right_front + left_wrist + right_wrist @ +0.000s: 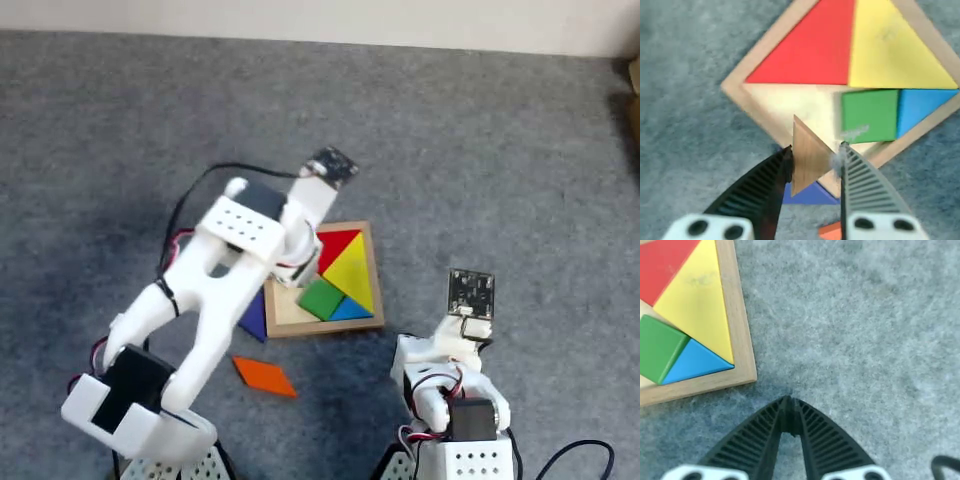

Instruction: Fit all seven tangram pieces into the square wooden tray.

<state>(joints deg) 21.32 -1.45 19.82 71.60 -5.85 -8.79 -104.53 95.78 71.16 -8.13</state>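
The square wooden tray [325, 328] lies mid-table and holds a red triangle [337, 245], a yellow triangle [355, 270], a green square [322, 298] and a small blue triangle [350, 308]. My left gripper [815, 152] is shut on a pale wooden triangle [807, 160], held flat just above the tray's bare part [790, 102] near its rim. Outside the tray, a dark blue triangle [255, 315] lies against its rim and an orange parallelogram [265, 375] sits nearer the front. My right gripper [790, 407] is shut on nothing, low over the carpet off the tray's corner [742, 325].
Grey carpet covers the table. The left arm [215, 275] slants across the tray's left side and hides part of it. The right arm's base [455, 420] stands at the front right. Open carpet lies behind and to the right of the tray.
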